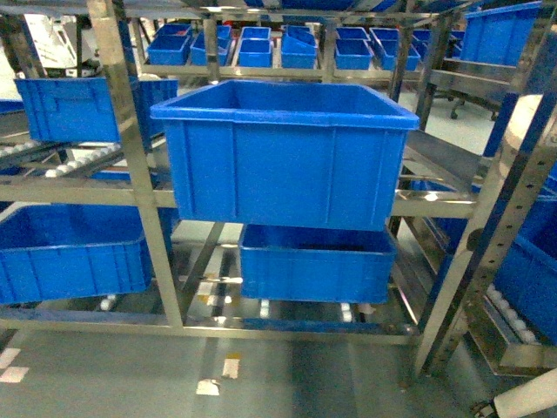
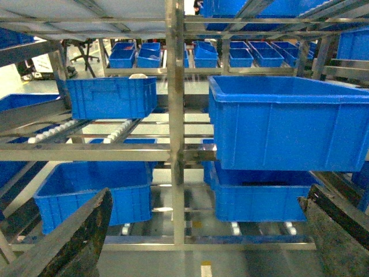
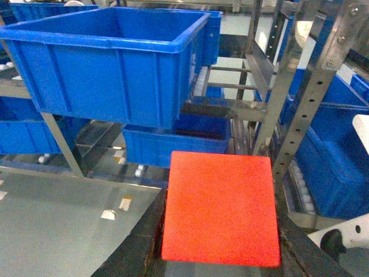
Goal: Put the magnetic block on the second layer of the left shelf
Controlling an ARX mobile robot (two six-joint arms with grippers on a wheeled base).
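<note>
The magnetic block (image 3: 219,202) fills the lower middle of the right wrist view as a plain red face, with my right gripper (image 3: 218,236) shut on it between two dark fingers (image 3: 135,245). It hangs above the grey floor, in front of the steel rack. The left shelf second layer (image 1: 74,165) is the roller-track level at the left, with a blue tote (image 1: 74,106) standing on it; the same level (image 2: 86,130) appears in the left wrist view. My left gripper (image 2: 207,199) is open and empty, facing the rack's centre post. Neither gripper shows in the head view.
A large blue tote (image 1: 283,152) sits on the rack's middle level to the right of the upright post (image 1: 139,165), with another tote (image 1: 318,261) below it. A further tote (image 1: 70,252) fills the lower left bay. A second rack (image 1: 509,218) stands at the right.
</note>
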